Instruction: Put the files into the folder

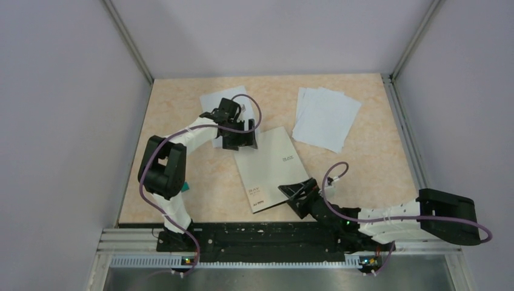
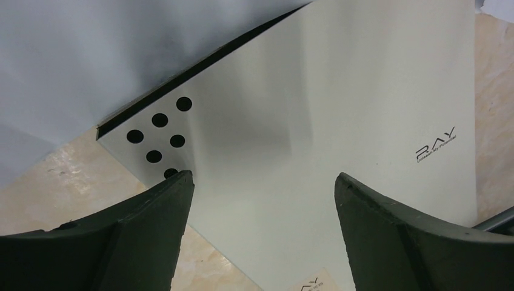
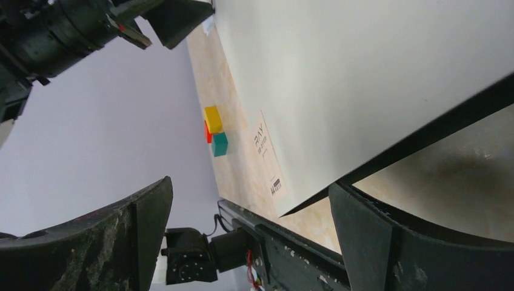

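Observation:
The folder lies shut on the table, silver-grey cover up, with dark lettering. My left gripper is open over its far left corner; in the left wrist view the gripper straddles the cover beside several punched holes. A white sheet lies behind that corner and shows in the top view. More files lie fanned at the back right. My right gripper is open at the folder's near right edge; one finger sits just under the slightly raised edge.
Small yellow, orange and teal blocks stand near the left arm's base, the teal one showing in the top view. Grey walls enclose the table on three sides. A black rail runs along the near edge.

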Controlling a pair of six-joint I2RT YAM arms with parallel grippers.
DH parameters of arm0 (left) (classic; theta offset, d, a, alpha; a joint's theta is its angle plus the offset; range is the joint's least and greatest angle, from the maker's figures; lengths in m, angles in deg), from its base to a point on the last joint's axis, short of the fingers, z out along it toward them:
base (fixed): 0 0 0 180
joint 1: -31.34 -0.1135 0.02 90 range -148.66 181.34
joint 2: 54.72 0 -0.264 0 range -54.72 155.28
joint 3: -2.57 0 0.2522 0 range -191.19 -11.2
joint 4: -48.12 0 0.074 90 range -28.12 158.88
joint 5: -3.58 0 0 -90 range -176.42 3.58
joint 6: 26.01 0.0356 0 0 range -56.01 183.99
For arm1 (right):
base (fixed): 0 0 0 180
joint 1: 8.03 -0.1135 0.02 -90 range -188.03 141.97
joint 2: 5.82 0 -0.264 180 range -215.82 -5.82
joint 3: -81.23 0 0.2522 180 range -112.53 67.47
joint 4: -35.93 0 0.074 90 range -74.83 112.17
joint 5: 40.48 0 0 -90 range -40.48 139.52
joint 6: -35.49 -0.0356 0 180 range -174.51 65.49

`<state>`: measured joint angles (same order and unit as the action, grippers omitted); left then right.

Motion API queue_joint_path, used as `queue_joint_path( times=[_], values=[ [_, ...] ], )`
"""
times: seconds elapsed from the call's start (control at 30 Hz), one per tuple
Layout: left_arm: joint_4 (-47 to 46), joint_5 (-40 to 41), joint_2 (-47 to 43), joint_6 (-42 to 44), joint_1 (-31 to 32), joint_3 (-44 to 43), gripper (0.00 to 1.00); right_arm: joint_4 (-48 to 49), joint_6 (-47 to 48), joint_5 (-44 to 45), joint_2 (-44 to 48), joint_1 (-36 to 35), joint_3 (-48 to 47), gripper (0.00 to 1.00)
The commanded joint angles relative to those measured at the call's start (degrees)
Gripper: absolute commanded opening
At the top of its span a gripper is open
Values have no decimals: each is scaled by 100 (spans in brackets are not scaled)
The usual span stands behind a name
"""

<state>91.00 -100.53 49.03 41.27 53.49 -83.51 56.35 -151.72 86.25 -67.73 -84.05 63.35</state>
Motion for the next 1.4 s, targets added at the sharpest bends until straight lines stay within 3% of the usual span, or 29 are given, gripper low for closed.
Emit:
queue_joint_path(
  times=[0.0, 0.3, 0.47, 0.77, 0.9, 1.13, 1.37],
  values=[
    [-186, -302, -293, -113, -20, 158, 90, 457, 110, 584, 237, -61, 172, 97],
    [-252, -498, -282, -132, -27, 310, 83, 1532, 1109, 983, -45, -25, 258, 80],
    [-228, -569, -330, -147, -21, 303, 78, 2757, 1702, 924, -657, 30, 273, 66],
    [53, -650, -605, -102, -26, 129, 72, 4052, 2376, 659, -1718, 120, 95, 38],
    [209, -703, -799, -158, -19, 55, 70, 3816, 2733, 647, -1694, 122, -42, 29],
    [361, -818, -1297, -382, -20, 23, 69, 2498, 3395, 819, -1157, 117, -506, 18],
    [505, -707, -1760, -802, -25, -74, 72, 1621, 4075, 884, -1084, 112, -991, 0]
  ],
)
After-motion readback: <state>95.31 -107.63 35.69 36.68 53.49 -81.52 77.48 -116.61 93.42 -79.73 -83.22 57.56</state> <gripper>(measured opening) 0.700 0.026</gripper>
